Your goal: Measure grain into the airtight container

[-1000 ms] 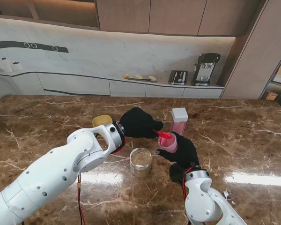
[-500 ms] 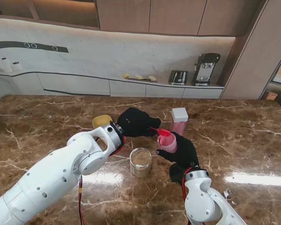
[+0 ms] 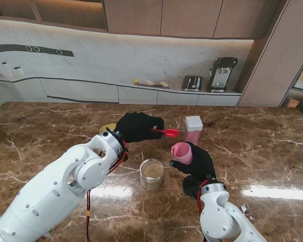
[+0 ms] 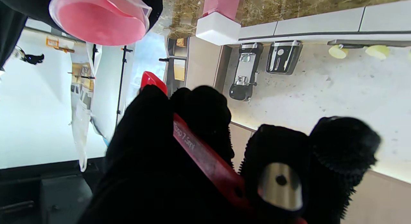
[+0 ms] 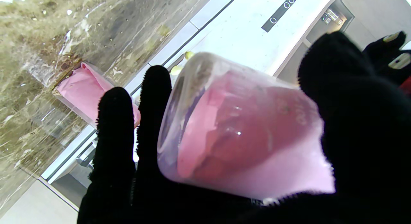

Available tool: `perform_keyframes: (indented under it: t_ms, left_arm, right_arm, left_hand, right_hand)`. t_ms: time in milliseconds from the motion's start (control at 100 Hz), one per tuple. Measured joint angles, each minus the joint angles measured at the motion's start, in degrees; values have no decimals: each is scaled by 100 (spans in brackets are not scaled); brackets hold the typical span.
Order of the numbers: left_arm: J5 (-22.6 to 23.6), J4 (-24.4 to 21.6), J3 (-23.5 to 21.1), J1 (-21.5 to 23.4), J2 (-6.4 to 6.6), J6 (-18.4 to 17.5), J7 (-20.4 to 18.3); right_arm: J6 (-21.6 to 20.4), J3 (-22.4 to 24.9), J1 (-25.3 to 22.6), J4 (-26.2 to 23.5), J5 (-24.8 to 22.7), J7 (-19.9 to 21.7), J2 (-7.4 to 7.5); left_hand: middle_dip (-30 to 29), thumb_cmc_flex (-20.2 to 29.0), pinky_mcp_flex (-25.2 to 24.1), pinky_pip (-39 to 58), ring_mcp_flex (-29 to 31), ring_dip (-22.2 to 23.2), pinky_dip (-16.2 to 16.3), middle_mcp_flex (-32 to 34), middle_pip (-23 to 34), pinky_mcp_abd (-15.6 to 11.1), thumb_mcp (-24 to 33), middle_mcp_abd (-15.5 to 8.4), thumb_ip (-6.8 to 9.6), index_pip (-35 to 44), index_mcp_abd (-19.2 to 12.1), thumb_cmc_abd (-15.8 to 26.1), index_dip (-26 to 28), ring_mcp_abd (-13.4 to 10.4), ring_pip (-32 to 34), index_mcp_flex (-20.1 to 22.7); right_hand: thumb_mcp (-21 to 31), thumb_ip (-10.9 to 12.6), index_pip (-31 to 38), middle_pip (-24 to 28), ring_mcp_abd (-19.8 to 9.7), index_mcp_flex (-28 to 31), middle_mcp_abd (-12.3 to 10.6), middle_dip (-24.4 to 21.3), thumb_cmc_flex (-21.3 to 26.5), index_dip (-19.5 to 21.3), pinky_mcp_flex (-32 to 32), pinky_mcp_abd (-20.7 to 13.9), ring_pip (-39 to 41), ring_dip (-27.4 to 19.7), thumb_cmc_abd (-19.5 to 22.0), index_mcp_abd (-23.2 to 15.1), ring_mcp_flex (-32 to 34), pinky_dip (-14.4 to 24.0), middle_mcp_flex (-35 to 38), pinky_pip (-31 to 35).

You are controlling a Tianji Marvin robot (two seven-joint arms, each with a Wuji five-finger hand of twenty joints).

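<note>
Pink measuring cup (image 3: 182, 152) is being gripped by the right hand (image 3: 197, 164), just beside the grain jar (image 3: 152, 174). A red scoop (image 3: 167, 132) is being pinched by the left hand (image 3: 136, 127), beyond the jar. Grain is probably being scooped into the cup; next, the scoop likely needs dipping into the jar.

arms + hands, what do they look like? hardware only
Both arms are glossy white, rounded segmented shells with small dark screw holes. The left arm has a red cable hanging beside it; the right arm shows red wiring at the wrist. Left hand and right hand wear fuzzy black gloves.
</note>
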Motion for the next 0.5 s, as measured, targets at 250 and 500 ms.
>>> perform_keyframes:
  t_ms: [250,500]
  left_arm:
    - [-325,-131,-421,310,0,127,-496]
    - [-157,-372,-941,586,177,-26,-1461]
  right_arm:
    - [-17,103,-77,-37,-46,-23,-1]
    - [-21,210,-163,-100,-103,-140,-2]
  left_hand:
    - [1,0,0,0,0,0,0,0,0,2,0,0,0,0,0,0,0,0,0,0]
    - [2,1,0,0,0,0,0,0,0,7,0,0,0,0,8,0,-1,0,0,0]
  right_hand:
    - [0,0,0,0,0,0,0,0,0,0,0,0,0,0,0,0,0,0,1,0]
    - [0,0,0,0,0,0,0,0,0,0,0,0,0,0,0,0,0,0,1,0]
